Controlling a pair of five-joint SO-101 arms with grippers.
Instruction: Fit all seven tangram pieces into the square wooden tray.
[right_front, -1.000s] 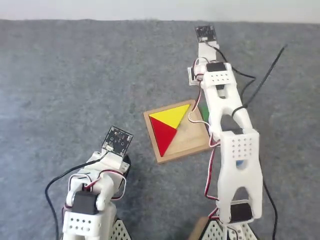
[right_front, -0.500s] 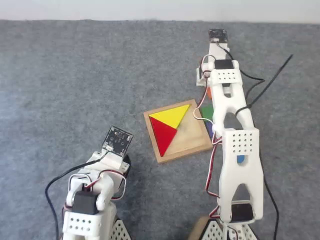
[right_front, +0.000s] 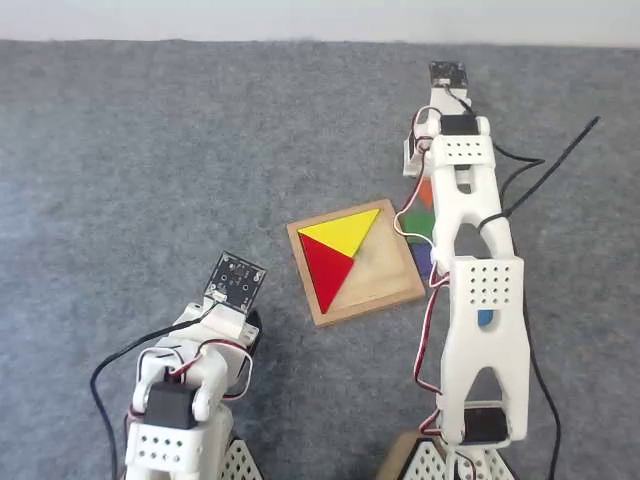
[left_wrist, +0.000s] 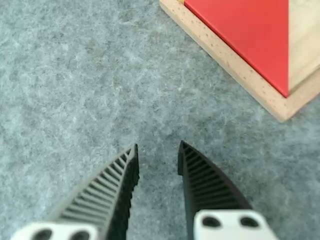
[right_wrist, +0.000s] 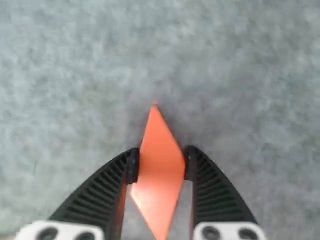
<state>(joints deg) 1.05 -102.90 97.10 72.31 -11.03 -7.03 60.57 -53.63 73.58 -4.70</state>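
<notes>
In the high view the grey table (right_front: 150, 150) carries everything. The right arm (right_front: 485, 300) is stretched out along the 12 to 6 o'clock line past the tray's 3 o'clock side. The left arm (right_front: 190, 390) sits folded at about 8 o'clock from the tray.

The square wooden tray (right_front: 385, 268) lies mid-table, turned a little off square. The red triangle (right_front: 325, 265) fills its 9 o'clock quarter and the yellow triangle (right_front: 342, 232) its 12 o'clock quarter. Its 3 and 6 o'clock quarters are bare wood.

A green piece (right_front: 419, 222) and a purple piece (right_front: 423, 262) lie on the table just beside the tray's 3 o'clock edge, partly under the right arm.

The right end effector (right_wrist: 160, 155) is clenched on the orange piece (right_wrist: 159, 170), a slim diamond, with one finger against each of its side corners. Its long axis runs straight out along the line of the fingers, so roughly 12 to 6 o'clock on the table. Whether it is off the table I cannot tell.

From this end effector the tray's bare wood lies at about 7 o'clock, but I judge the coming move to be a pull back to the lower right, away from the tray. A turn of the long axis may be needed before it seats.

The left end effector (left_wrist: 157, 150) is released, with a narrow gap and nothing in it, near a tray corner.
</notes>
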